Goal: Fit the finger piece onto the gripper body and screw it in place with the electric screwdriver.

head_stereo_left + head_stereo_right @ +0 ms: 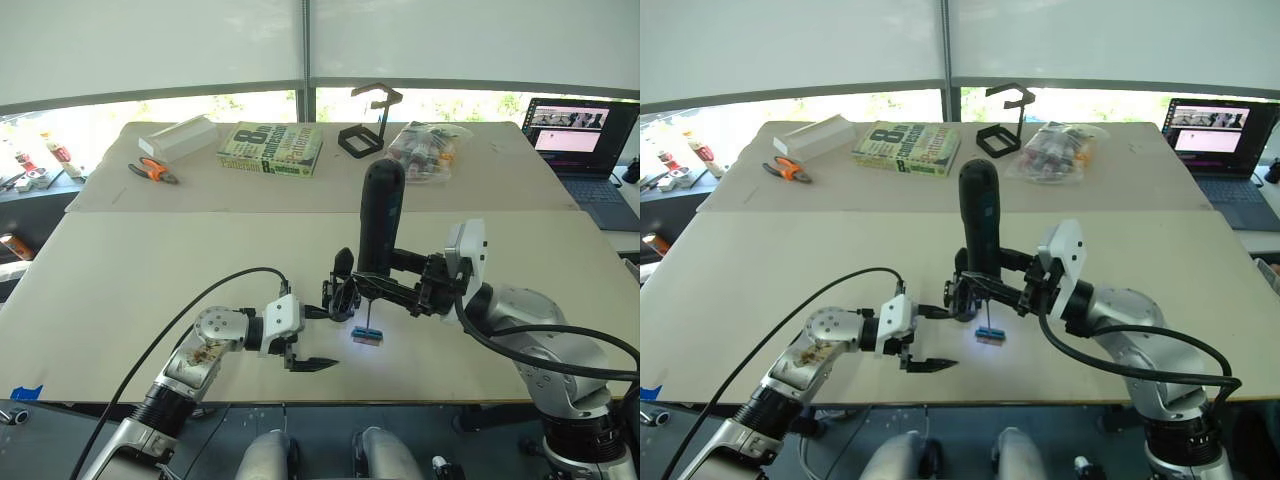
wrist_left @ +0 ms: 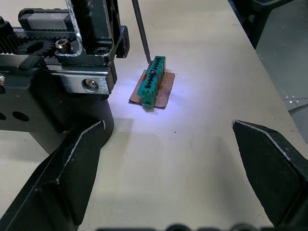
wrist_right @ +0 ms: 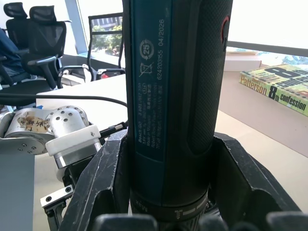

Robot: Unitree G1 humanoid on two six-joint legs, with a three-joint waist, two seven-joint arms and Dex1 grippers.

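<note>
Bright daylight pours in through the blinds at the back, so the strip under them blows out white. The electric screwdriver (image 1: 380, 222) throws a bluish glow on the desk (image 1: 140, 290). In the right wrist view the book's sharp.

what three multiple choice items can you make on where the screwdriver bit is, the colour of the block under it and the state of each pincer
1. The long black pen-shaped electric screwdriver has its thin bit touching:
A. the small green-and-brown block
B. the book
C. the laptop

2. The light around that block looks:
A. red
B. bluish-white
C. yellow

3. The pincers:
A. both open
B. left shut, right open
C. left pincer open, right pincer shut on the screwdriver

Key: 1 A, the left wrist view shows the bit tip on the block. 2 B, a pale blue glow lies on the beige tabletop. 3 C, the left fingers stand wide apart while the right fingers clasp the barrel.
</note>
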